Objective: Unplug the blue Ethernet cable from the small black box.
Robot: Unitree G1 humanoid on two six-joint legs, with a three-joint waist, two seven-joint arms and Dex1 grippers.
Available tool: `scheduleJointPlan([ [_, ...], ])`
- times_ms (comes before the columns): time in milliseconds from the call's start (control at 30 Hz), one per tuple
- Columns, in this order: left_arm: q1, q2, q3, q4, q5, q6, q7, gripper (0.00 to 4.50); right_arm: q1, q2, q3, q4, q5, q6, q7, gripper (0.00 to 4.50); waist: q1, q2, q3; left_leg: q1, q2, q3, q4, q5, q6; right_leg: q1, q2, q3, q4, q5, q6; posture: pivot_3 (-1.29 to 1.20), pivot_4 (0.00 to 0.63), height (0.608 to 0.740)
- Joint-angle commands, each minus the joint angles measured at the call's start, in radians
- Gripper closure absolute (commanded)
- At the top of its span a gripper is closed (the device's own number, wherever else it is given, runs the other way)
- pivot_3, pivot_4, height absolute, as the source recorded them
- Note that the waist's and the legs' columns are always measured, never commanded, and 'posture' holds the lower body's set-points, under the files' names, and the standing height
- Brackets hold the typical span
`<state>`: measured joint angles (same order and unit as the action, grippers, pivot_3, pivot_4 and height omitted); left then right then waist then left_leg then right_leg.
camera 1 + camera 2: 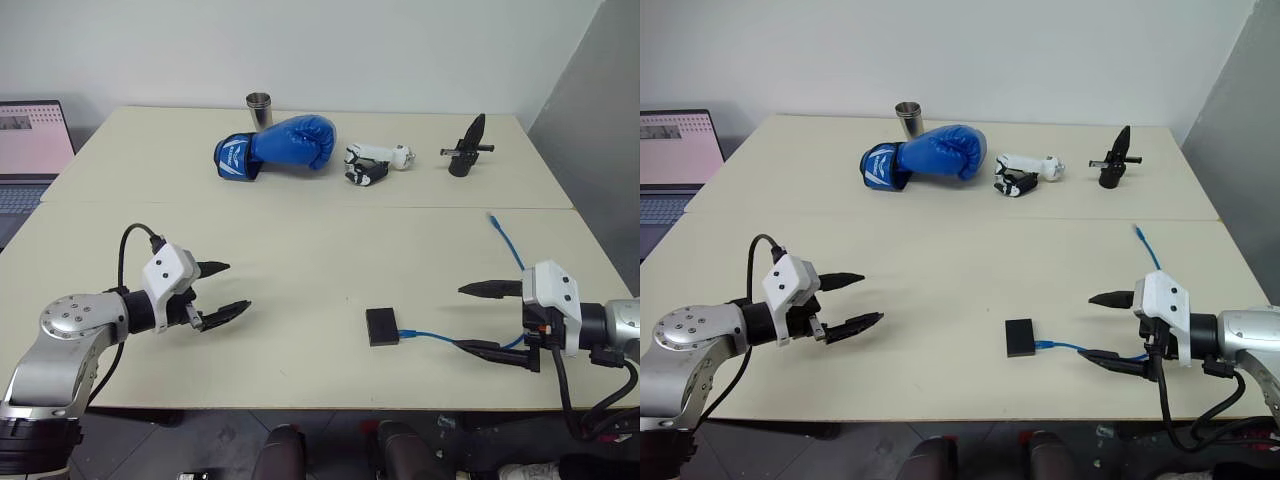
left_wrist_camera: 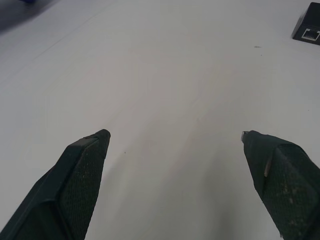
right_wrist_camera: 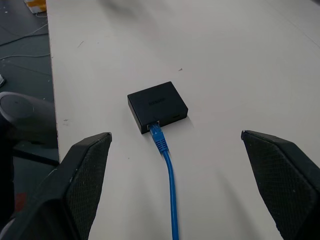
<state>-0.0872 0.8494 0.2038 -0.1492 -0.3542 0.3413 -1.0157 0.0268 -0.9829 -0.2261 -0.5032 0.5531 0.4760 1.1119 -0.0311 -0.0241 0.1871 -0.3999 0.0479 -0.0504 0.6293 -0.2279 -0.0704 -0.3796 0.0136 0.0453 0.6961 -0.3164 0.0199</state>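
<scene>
I have the cream table in front of me, and the small black box lies flat near its front edge, a little right of centre. It sits between my two grippers, nearer the right one and well apart from the left. The blue Ethernet cable is plugged into the box's right-hand side and runs along the tabletop toward my right gripper, passing beneath it; its free end lies farther back on the table, near the right edge.

My right arm reaches in from the right with the gripper tilted slightly downward and pointing left at the box. Its jaws are spread wide and grasp nothing; in the right wrist view the box and plug lie on the table ahead of the gap between the fingers. My left gripper comes in from the left, aimed right and slightly down, jaws likewise released and empty.

The box is matte black, squarish and low. The cable is thin and bright blue.
</scene>
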Motion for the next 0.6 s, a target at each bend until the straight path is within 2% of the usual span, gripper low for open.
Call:
scheduleJointPlan([
  [33,0.007,0.004,0.016,-0.034,-0.033,-0.009,-0.023,0.00,-0.008,-0.013,-0.040,-0.016,0.011,-0.014,0.007,0.12,0.000,0.000,0.000,0.000,0.000,0.000,0.000,0.000,0.000,0.000,0.000,0.000,0.000,0.000,0.000,0.00,0.150,0.740],
  [367,0.020,0.005,0.011,-0.084,-0.055,0.038,-0.021,0.00,-0.029,-0.018,-0.012,-0.010,-0.011,-0.018,0.006,0.12,0.000,0.000,0.000,0.000,0.000,0.000,0.000,0.000,0.000,0.000,0.000,0.000,0.000,0.000,0.000,0.00,0.150,0.740],
  [600,0.045,0.018,0.014,-0.120,-0.129,0.053,-0.102,0.00,-0.024,-0.009,0.050,-0.018,-0.074,-0.050,-0.007,0.12,0.000,0.000,0.000,0.000,0.000,0.000,0.000,0.000,0.000,0.000,0.000,0.000,0.000,0.000,0.000,0.00,0.150,0.740],
])
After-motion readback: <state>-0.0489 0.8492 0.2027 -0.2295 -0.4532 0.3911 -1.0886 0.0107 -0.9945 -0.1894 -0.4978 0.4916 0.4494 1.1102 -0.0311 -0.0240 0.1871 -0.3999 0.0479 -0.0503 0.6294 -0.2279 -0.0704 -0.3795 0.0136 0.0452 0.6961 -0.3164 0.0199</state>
